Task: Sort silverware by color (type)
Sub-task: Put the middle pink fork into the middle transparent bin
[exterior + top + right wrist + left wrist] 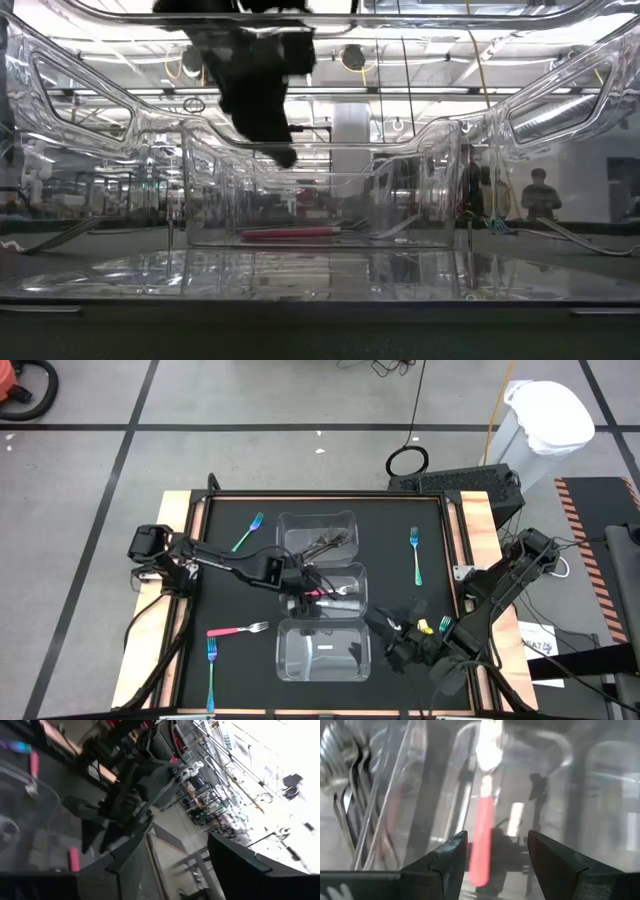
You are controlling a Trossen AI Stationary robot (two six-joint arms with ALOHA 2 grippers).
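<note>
Three clear containers stand in a column at mid-table. The far container (318,532) holds dark grey forks (330,542). In the middle container (352,575) a pink-handled fork (481,840) lies flat on the floor. My left gripper (496,835) hangs open just above that fork, its fingers on either side of the handle without touching it. It shows over this container in the high view (300,578). My right gripper (400,645) waits open and empty at the near right. A pink fork (237,630) and four teal-handled forks (248,532) (415,555) (211,670) lie on the black mat.
The near container (300,665) stands in front of the middle one. Wooden rails (180,510) frame the black mat. The left arm (215,558) reaches in from the left, over the mat. Beyond the far edge are cables and a dark box (470,485).
</note>
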